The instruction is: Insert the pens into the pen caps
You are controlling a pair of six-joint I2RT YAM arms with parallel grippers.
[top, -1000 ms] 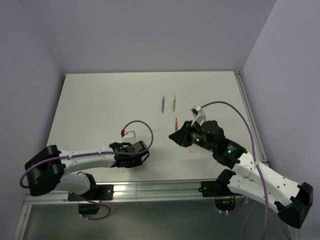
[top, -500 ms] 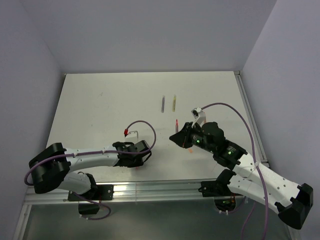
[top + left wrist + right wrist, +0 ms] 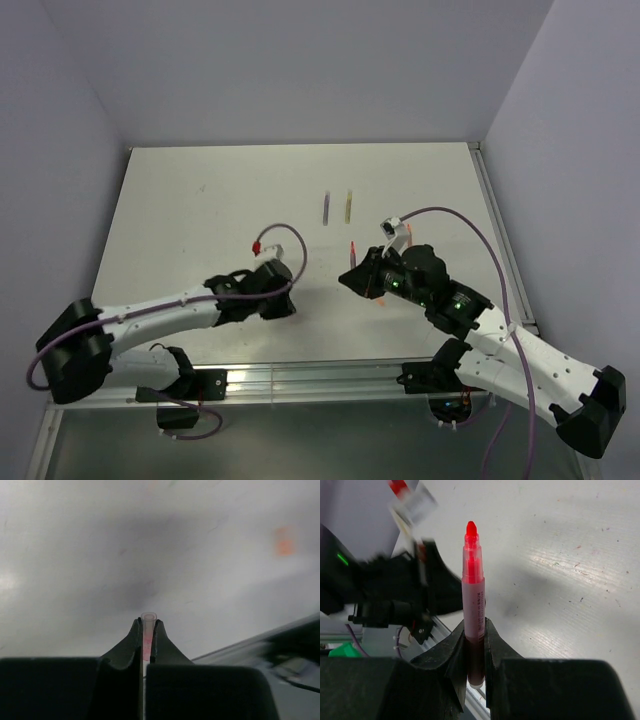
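1. The left fingers (image 3: pixel 137 636) are clamped tight on the pink cap (image 3: pixel 148 624). It stands up between the tips with its open mouth facing away from them, clear of the desk (image 3: pixel 75 555).
2. The right fingers (image 3: pixel 490 639) are narrowed around the lower barrel of the pink-red pen (image 3: pixel 472 592). The pen is gripped upright, with its bare red tip well past the fingertips.
3. From above, the two sets of fingers face each other across a gap. Pen and cap are well apart and not yet lined up, so this pair is picked up but not joined.
4. A small orange piece (image 3: pixel 381 300), probably a cap, lies on the desk just beside the right fingers, on their near side. An orange pen shows, partly hidden behind the right gripper's camera.
5. Farther out, beyond both sets of fingers, the grey-purple pen (image 3: pixel 327 207) and the yellow pen (image 3: pixel 348 205) lie side by side. They are too small to tell whether caps are on them. No loose purple or yellow cap is visible, so they may be finished.
6. My judgement is roughly midway: the pink pair is in hand and the orange one is left to do.
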